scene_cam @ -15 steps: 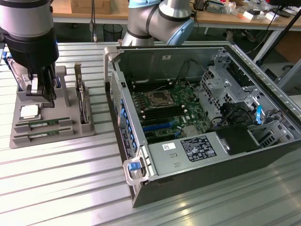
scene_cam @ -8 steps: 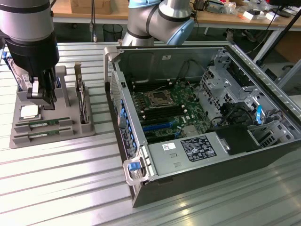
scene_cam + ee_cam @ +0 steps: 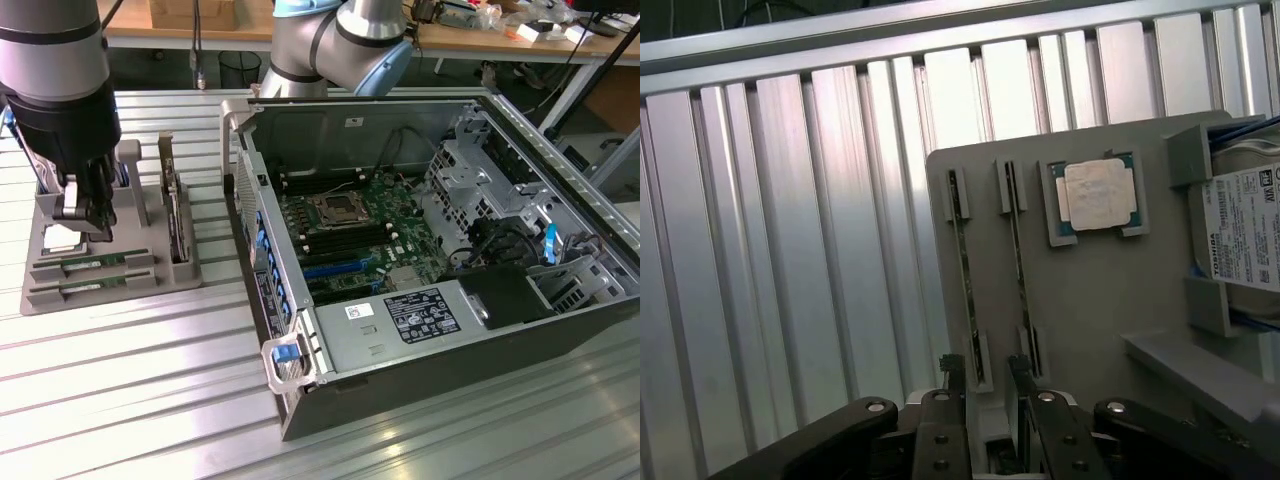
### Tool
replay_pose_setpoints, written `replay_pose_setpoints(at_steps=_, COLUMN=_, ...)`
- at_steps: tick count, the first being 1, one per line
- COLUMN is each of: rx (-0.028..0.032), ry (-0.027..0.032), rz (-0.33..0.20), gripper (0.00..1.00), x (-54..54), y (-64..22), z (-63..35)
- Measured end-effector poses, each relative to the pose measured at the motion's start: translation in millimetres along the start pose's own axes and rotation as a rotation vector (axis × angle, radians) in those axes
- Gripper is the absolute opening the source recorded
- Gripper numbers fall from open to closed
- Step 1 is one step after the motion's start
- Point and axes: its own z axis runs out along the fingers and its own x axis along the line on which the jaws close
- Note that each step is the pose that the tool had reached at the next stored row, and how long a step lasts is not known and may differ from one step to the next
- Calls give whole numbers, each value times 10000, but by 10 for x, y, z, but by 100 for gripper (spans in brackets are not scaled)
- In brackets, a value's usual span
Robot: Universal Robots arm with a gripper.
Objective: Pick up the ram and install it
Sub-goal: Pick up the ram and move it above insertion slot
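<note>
The gripper hung over the grey tray, its fingers spread apart and gripping nothing. The ram sat in its groove in that tray, just under the fingertips, with a second stick beside it. By my reckoning the pick-up was not yet made, and all the installing was left to do.
</note>
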Motion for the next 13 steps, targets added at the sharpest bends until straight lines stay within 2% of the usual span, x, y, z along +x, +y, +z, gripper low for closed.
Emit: replay_pose_setpoints(at_steps=13, rx=9, ry=65, rz=-3, gripper=30, x=5, y=61, z=140)
